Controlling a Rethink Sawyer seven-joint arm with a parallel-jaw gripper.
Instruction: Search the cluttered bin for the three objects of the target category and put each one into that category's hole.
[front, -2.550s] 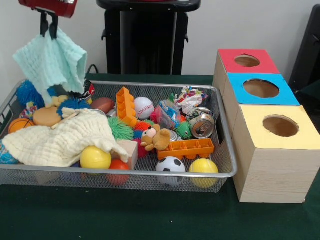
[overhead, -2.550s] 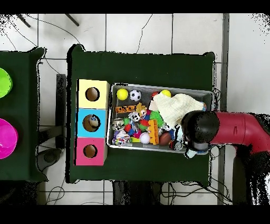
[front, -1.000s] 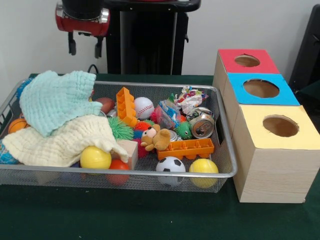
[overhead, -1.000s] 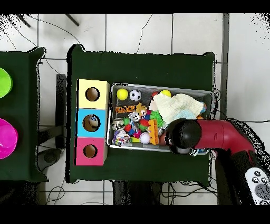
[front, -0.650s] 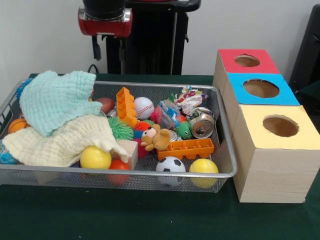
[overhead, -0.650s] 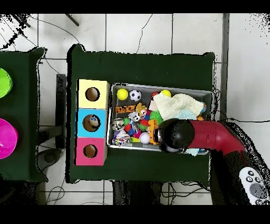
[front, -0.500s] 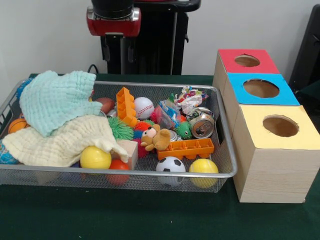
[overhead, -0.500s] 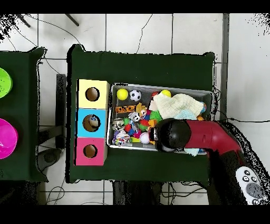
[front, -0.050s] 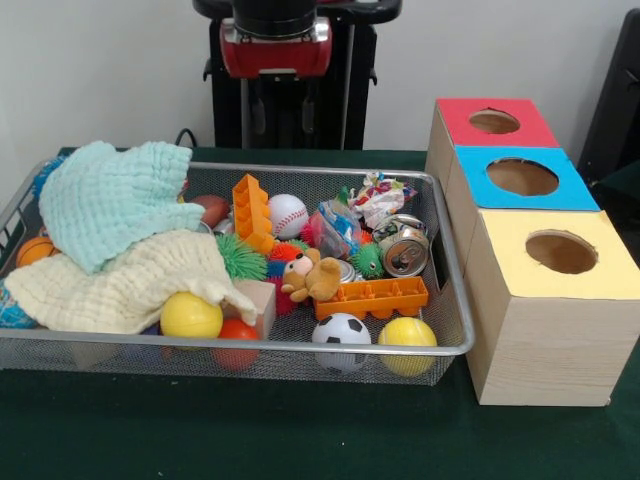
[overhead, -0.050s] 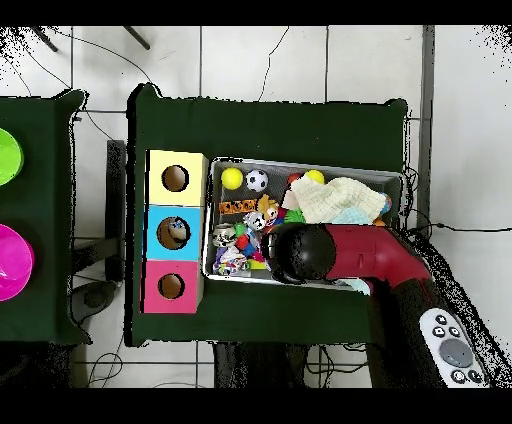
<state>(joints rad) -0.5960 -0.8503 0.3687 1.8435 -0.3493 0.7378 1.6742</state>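
The wire bin (front, -0.050s: 300, 349) holds mixed clutter. A mint cloth (front, -0.050s: 115, 200) lies heaped on a cream cloth (front, -0.050s: 120, 280) at its left end. A baseball (front, -0.050s: 288, 214), a soccer ball (front, -0.050s: 341, 331), two yellow balls (front, -0.050s: 190, 315) (front, -0.050s: 407, 333), a teddy bear (front, -0.050s: 313, 276), orange bricks (front, -0.050s: 372, 296), a crushed can (front, -0.050s: 406, 251) and crumpled wrappers (front, -0.050s: 381, 197) lie in the rest. My gripper (front, -0.050s: 283, 115) hangs open and empty above the bin's back rim, over the orange brick (front, -0.050s: 251, 212) and the baseball. In the overhead view the arm's head (overhead, -0.050s: 303, 252) hides the fingers.
Three wooden boxes stand right of the bin, each with a round hole on top: red (front, -0.050s: 520, 130), blue (front, -0.050s: 565, 190), yellow (front, -0.050s: 610, 275). Spiky balls (front, -0.050s: 241, 257), an orange ball (front, -0.050s: 38, 250) and a brown football (front, -0.050s: 207, 209) sit among the clutter. The bin's mesh walls rise around everything.
The gripper let go of the mint cloth, which now lies on the cream cloth. Since then the open gripper has travelled right along the bin's back rim.
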